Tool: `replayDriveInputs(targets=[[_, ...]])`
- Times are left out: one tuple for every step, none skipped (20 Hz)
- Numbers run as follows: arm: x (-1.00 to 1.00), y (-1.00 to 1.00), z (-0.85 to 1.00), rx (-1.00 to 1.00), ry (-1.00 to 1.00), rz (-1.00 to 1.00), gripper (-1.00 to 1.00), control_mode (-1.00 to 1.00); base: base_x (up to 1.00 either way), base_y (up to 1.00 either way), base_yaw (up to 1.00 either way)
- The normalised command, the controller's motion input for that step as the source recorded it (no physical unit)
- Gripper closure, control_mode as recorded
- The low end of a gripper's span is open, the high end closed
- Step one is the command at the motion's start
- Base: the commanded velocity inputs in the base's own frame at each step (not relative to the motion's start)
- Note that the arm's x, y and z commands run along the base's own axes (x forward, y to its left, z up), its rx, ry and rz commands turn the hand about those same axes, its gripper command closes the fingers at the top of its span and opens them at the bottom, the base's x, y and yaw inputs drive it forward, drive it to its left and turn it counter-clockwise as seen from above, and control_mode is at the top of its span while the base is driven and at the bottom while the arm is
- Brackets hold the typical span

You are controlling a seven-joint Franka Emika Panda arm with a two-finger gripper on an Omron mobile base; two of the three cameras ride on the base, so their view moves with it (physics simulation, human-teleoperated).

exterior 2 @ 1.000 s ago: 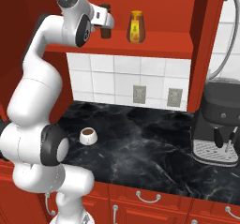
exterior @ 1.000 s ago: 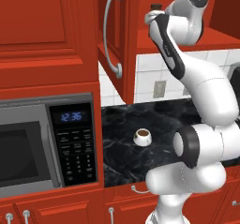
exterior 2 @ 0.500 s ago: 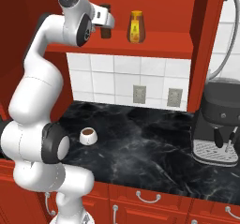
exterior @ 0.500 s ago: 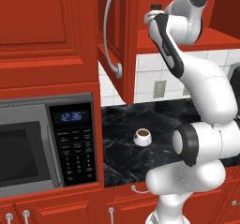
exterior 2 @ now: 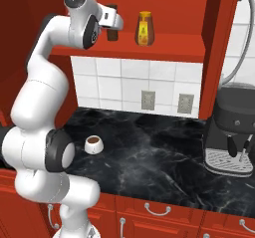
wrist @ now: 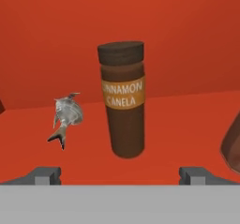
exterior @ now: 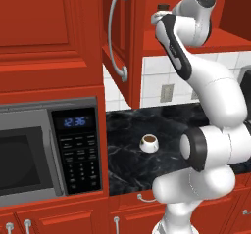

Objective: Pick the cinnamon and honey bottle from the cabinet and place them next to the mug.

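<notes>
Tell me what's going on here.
The robot arm has its gripper raised to the open cabinet shelf, open and lined up on the cinnamon, not yet gripping it. The honey bottle stands beside it on the shelf. The mug waits on the black counter below.

The hand camera shows all of the cinnamon; the honey bottle is cut off.
</notes>
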Motion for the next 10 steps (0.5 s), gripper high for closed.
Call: replayDriveInputs(targets=[[0.19, -0.06, 0.00, 0.00, 0.01, 0.00, -1.00, -1.00, 0.00, 0.00, 0.00], [0.21, -0.09, 0.00, 0.00, 0.01, 0.00, -1.00, -1.00, 0.00, 0.00, 0.00], [0.24, -0.03, 0.00, 0.00, 0.01, 0.00, -1.00, -1.00, 0.00, 0.00, 0.00], [0.29, 0.00, 0.00, 0.00, 0.01, 0.00, -1.00, -1.00, 0.00, 0.00, 0.00], [0.30, 0.00, 0.00, 0.00, 0.03, 0.00, -1.00, -1.00, 0.00, 0.00, 0.00], [0.30, 0.00, 0.00, 0.00, 0.03, 0.00, -1.00, -1.00, 0.00, 0.00, 0.00], [0.21, 0.00, 0.00, 0.00, 0.04, 0.00, -1.00, -1.00, 0.00, 0.00, 0.00], [0.16, 0.00, 0.00, 0.00, 0.03, 0.00, -1.00, -1.00, 0.00, 0.00, 0.00], [0.19, 0.00, 0.00, 0.00, 0.01, 0.00, -1.00, -1.00, 0.00, 0.00, 0.00], [0.21, 0.00, 0.00, 0.00, 0.01, 0.00, -1.00, -1.00, 0.00, 0.00, 0.00]])
